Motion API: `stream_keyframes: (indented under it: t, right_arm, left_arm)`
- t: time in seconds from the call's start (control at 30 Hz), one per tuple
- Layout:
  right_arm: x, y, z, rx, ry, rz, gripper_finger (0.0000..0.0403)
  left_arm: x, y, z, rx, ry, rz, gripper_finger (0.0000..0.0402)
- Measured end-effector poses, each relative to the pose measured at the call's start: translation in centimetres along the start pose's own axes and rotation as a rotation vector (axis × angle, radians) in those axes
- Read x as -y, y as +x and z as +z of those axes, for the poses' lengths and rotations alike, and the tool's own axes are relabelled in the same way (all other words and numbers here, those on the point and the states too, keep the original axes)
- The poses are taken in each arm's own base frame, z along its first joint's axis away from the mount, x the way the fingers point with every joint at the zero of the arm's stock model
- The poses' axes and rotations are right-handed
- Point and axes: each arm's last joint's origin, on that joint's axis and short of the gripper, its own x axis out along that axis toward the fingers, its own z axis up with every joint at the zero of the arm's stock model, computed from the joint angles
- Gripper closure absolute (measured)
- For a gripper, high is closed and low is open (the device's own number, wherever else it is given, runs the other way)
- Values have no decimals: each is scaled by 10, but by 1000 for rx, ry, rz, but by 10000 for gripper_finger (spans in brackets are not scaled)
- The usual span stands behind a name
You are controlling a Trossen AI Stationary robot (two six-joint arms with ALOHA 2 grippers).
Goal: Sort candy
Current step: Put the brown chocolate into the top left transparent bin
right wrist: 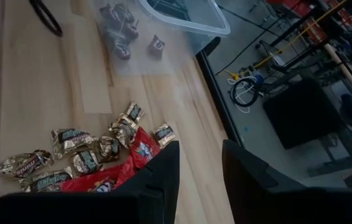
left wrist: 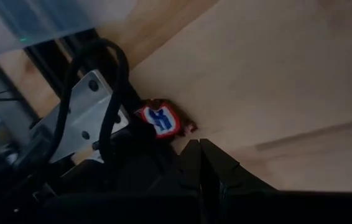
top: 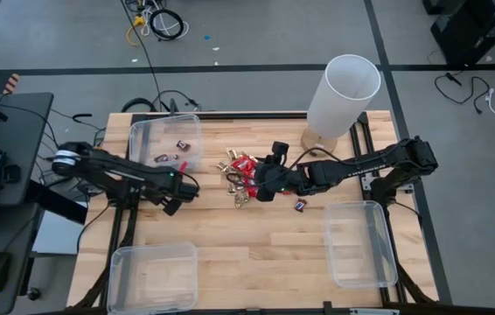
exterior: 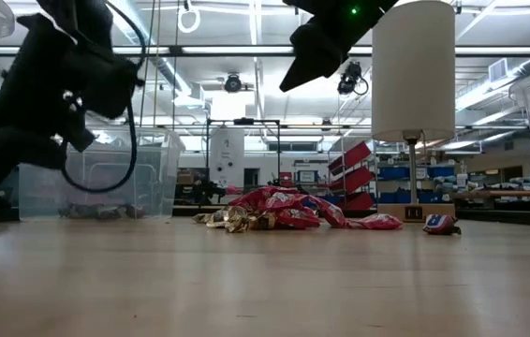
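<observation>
- Right claw (top: 265, 188) open, empty, above the candy (top: 243, 175); left claw (top: 174, 206) closed.
- Candy: red and gold wrappers heaped mid-table.
- Right wrist view shows pieces inside the bin (right wrist: 182, 18).

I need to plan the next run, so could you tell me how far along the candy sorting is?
Early stage. Done: a few dark pieces lie in the far-left bin. In hand: the right gripper hangs open over the candy pile, holding nothing; the left gripper is shut near the left bin. Left: most of the pile, one stray piece beside it, and two near bins that look empty.
</observation>
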Motion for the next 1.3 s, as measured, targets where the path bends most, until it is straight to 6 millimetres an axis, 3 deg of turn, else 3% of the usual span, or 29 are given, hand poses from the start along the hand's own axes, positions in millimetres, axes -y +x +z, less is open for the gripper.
stream_keyframes:
  t: [0.3, 0.63, 1.3]
  right_arm:
    - [0, 0, 0, 0, -4, 0, 296]
    - [0, 0, 0, 0, -9, 1, 295]
    - [0, 0, 0, 0, -13, 2, 295]
  left_arm:
    - [11, 19, 5, -92, -4, 234, 401]
    - [25, 35, 11, -110, 32, 275, 401]
    - [30, 51, 14, -142, 54, 405, 401]
